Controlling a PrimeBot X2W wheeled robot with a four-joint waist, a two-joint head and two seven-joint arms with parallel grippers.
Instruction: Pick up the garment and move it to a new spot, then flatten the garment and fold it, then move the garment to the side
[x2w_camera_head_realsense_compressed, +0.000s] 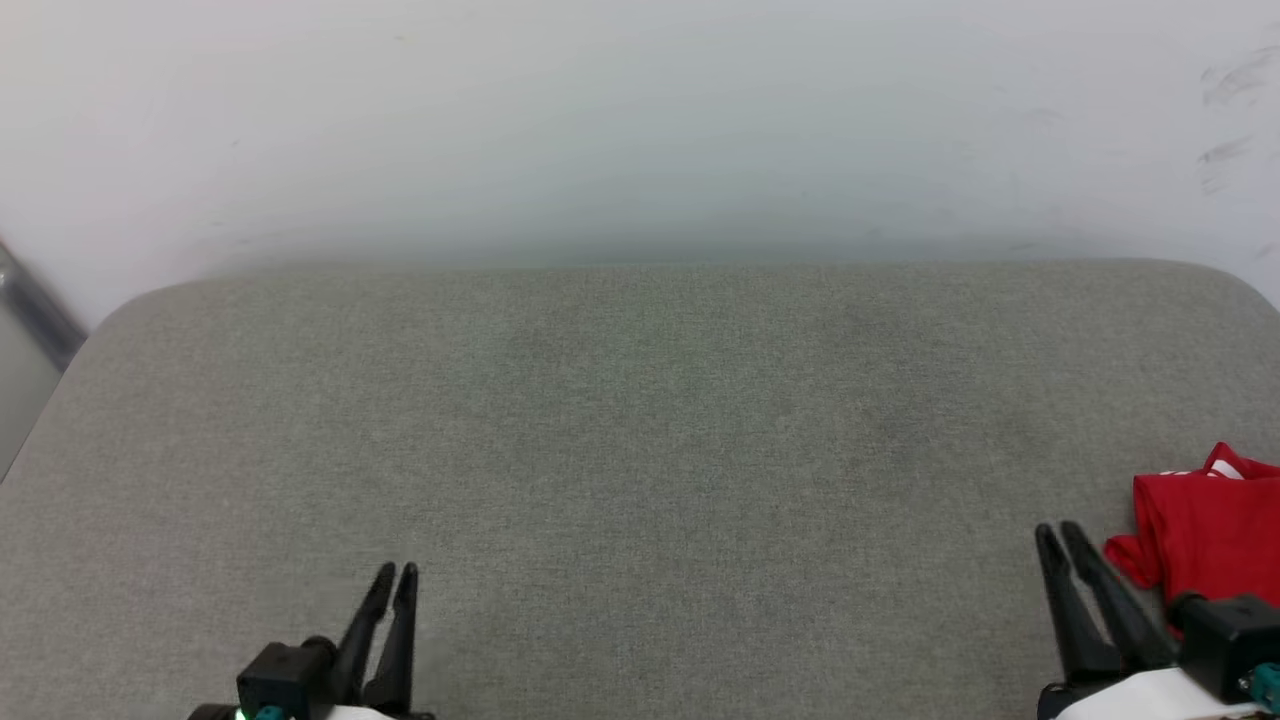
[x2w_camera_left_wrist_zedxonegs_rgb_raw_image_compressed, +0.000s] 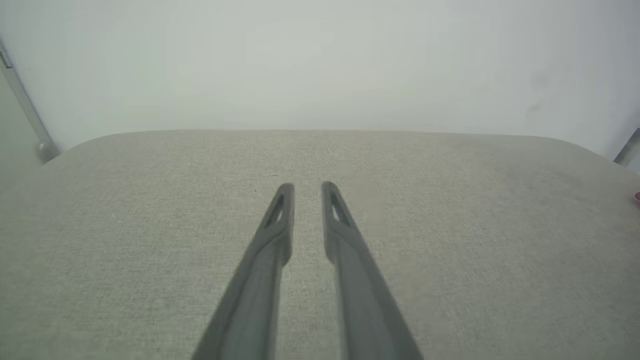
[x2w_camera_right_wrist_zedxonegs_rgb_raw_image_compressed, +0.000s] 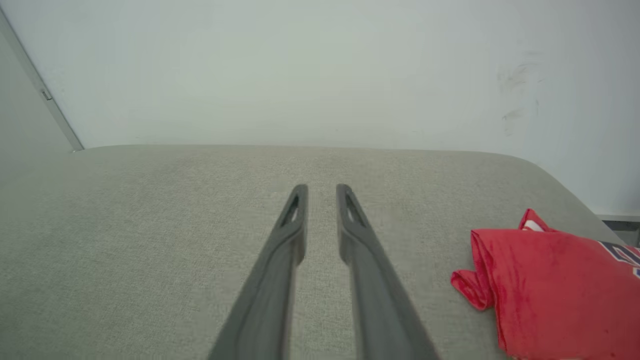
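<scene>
While the left pincer (x2w_camera_head_realsense_compressed: 397, 572) and right pincer (x2w_camera_head_realsense_compressed: 1057, 530) are hovering over the near edge of the desk (x2w_camera_head_realsense_compressed: 640, 400), both are standing narrowly parted, grasping nothing. Red jersey (x2w_camera_head_realsense_compressed: 1210, 535) is lying folded near the desk's near right corner, just right of the right pincer, the nearer arm. Long axis unclear, cloth running off frame.

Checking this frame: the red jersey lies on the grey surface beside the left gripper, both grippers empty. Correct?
Not quite: the jersey lies beside the right gripper, as the head view shows. The rest holds.
</scene>
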